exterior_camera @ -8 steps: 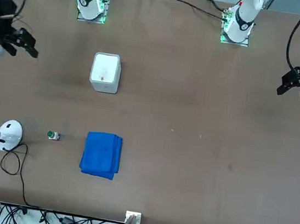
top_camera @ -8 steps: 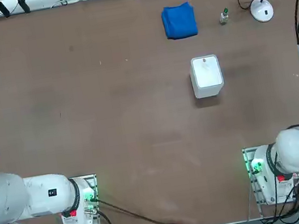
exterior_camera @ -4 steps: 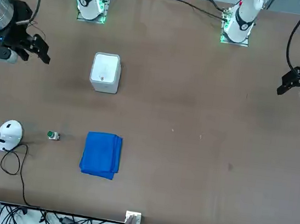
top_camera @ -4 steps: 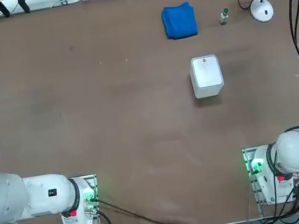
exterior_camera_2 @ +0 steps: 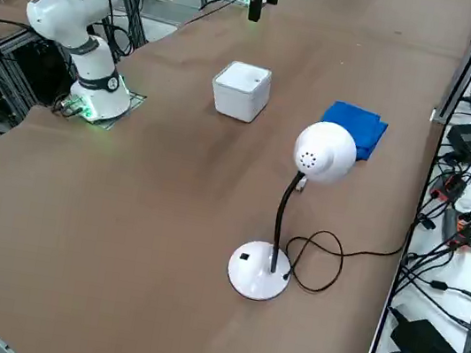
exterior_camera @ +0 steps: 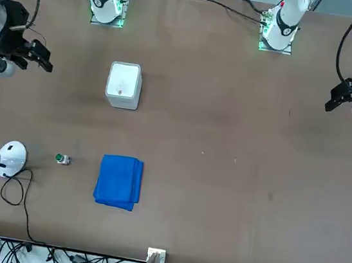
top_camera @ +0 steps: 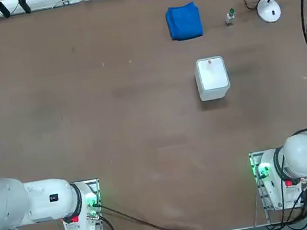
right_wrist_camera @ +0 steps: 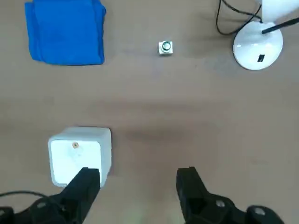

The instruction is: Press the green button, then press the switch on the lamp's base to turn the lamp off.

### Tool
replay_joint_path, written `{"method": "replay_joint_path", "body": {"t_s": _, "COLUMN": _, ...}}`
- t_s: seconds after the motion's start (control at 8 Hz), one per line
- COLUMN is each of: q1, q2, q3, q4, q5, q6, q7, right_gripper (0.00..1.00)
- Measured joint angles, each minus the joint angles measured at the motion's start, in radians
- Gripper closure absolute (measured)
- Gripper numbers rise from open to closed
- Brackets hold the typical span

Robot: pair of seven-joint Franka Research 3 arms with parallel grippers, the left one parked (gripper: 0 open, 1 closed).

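Fingers of the right gripper [right_wrist_camera: 138, 186] stand wide apart and empty, high over the table just to the right of the white box [right_wrist_camera: 80, 154]. Beyond the box sits the green button [right_wrist_camera: 165, 47], a tiny stub that looks light and liable to tip, so I'd press straight down on its cap. Further right of it, the lamp's base [right_wrist_camera: 257, 45] carries the switch [right_wrist_camera: 260, 58]; that disc looks stable. Compared with a second ago, the gripper has barely moved.
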Motion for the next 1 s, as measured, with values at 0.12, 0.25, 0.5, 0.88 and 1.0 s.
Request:
{"method": "replay_joint_path", "body": {"t_s": 0.12, "q1": -0.003, "q2": 0.000, "q3": -0.007, "q4": 0.002, "q5": 0.000, "q6": -0.001, "q7": -0.001, "right_gripper": 0.00}}
{"method": "replay_joint_path", "body": {"t_s": 0.25, "q1": -0.003, "q2": -0.001, "q3": -0.014, "q4": 0.002, "q5": -0.003, "q6": -0.002, "q7": -0.002, "right_gripper": 0.00}}
{"method": "replay_joint_path", "body": {"t_s": 0.5, "q1": 0.000, "q2": -0.014, "q3": -0.038, "q4": -0.002, "q5": -0.003, "q6": -0.004, "q7": -0.005, "right_gripper": 0.00}}
{"method": "replay_joint_path", "body": {"t_s": 0.88, "q1": 0.057, "q2": -0.064, "q3": -0.097, "q4": -0.057, "q5": -0.003, "q6": 0.003, "q7": -0.005, "right_gripper": 0.00}}
{"method": "replay_joint_path", "body": {"t_s": 1.0, "q1": 0.066, "q2": -0.080, "q3": -0.113, "q4": -0.074, "q5": -0.003, "q6": 0.004, "q7": -0.005, "right_gripper": 0.00}}
